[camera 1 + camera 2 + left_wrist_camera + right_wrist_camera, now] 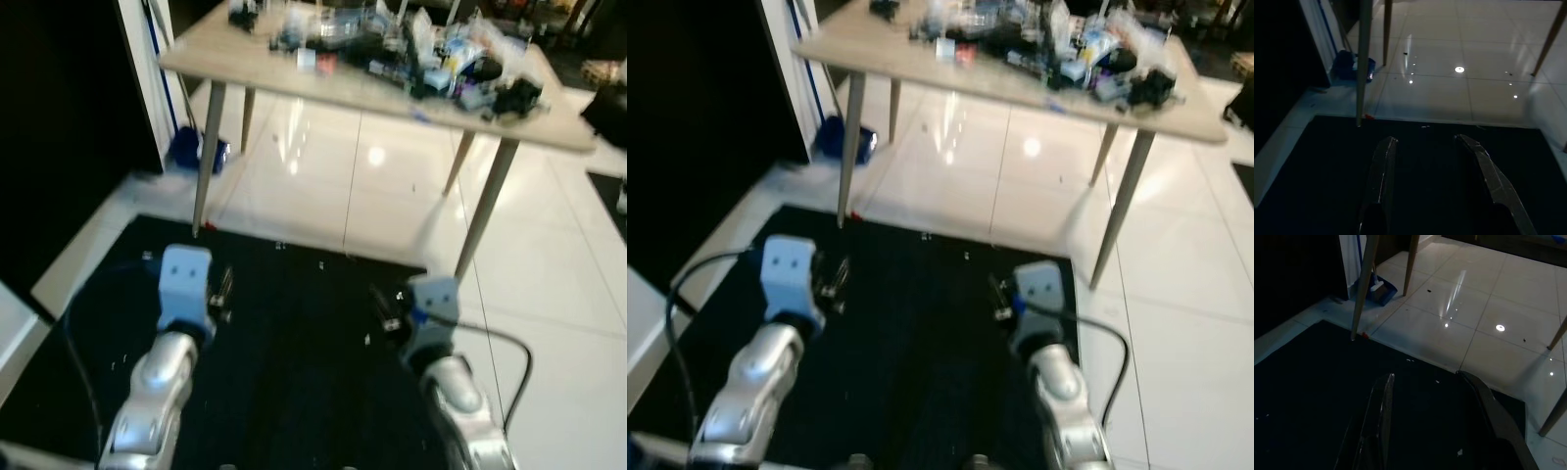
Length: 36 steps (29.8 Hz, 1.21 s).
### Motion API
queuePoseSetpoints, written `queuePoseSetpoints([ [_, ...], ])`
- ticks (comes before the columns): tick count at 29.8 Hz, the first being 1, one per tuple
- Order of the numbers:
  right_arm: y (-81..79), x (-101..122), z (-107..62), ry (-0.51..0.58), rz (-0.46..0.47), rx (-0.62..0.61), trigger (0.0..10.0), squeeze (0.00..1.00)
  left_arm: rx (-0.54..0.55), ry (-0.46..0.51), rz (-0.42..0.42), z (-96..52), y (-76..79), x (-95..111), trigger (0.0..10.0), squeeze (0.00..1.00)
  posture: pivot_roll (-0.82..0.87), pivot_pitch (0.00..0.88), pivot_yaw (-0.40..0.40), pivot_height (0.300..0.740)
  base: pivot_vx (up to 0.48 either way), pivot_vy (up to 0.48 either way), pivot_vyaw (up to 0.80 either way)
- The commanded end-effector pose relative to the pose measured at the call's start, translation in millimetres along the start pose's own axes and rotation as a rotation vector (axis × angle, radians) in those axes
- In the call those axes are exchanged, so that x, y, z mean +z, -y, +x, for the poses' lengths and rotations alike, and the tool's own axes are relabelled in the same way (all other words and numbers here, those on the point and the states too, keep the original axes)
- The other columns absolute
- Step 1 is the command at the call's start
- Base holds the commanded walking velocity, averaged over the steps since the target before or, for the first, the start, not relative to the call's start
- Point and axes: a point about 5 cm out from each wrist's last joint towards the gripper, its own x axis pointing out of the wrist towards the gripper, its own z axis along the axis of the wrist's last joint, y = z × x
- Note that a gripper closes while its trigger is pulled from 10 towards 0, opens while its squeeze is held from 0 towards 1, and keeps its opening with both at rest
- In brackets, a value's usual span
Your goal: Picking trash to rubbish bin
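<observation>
The trash you were after looked to be the heap of litter on the tabletop; a small red scrap (1365, 336) lay on the white tile floor (392, 206) just beside the near leg of the table (549, 137), right where the tile met the black mat (294, 372). A few pale specks (1460, 452) also lay scattered on the mat itself. No bin could be made out; a blue dustpan (1378, 291) leaned near the wall past that table leg, well apart from both arms.

You held both arms forward and low over the mat, probably as a carrying pose while the robot approached, since neither reached toward anything. The left gripper (1430, 161) hovered above the mat with its two fingers (1382, 166) spread wide, nothing between them and touching nothing. The right gripper (1432, 406) was the same: fingers (1378, 411) parted, empty, clear of the mat.

The tabletop carried a blurred clutter of small items (411, 49), too smeared to name.

I judge you had yet to close in on the heap.
</observation>
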Motion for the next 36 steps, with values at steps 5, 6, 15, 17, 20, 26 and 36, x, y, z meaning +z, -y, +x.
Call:
queuePoseSetpoints([
  [5,4.5,-5.8,-1.0,-0.021,0.002,-0.013,10.0,0.0,-0.01,-0.019,0.02,-5.1,2.0,-5.0,10.0,0.0,-0.03,0.165,-0.04,0.74,0.3,0.0,0.0],
  [6,3.4,-5.2,-0.6,-0.019,0.001,-0.011,10.0,0.0,-0.01,-0.02,0.021,-5.5,1.4,-5.3,10.0,0.0,-0.03,0.166,-0.042,0.74,0.3,0.0,0.0],
  [15,5.3,-6.8,-2.0,-0.022,-0.004,-0.009,10.0,0.0,-0.005,-0.02,0.022,-7.4,0.2,-6.6,10.0,0.0,-0.02,0.155,-0.042,0.74,0.299,0.0,0.0],
  [17,5.3,-5.5,-1.8,-0.019,-0.005,-0.01,10.0,0.0,-0.01,-0.021,0.022,-7.5,0.6,-6.7,10.0,0.0,-0.03,0.152,-0.037,0.74,0.298,0.0,0.0],
  [20,4.3,-4.3,-2.2,-0.016,-0.007,-0.011,10.0,0.0,-0.016,-0.022,0.023,-6.6,-0.3,-7.1,10.0,0.0,-0.04,0.15,-0.037,0.74,0.301,0.0,0.0],
  [26,6.8,-7.5,-4.8,-0.021,-0.009,-0.013,10.0,0.0,-0.016,-0.015,0.023,-4.1,1.4,-5.2,10.0,0.0,-0.03,0.14,-0.037,0.74,0.301,0.0,0.0],
  [36,3.1,-4.3,-1.7,-0.008,-0.003,-0.005,10.0,0.0,-0.012,-0.01,0.025,-2.4,-1.1,-5.3,10.0,0.0,-0.04,0.132,-0.043,0.74,0.3,0.0,0.0],
])
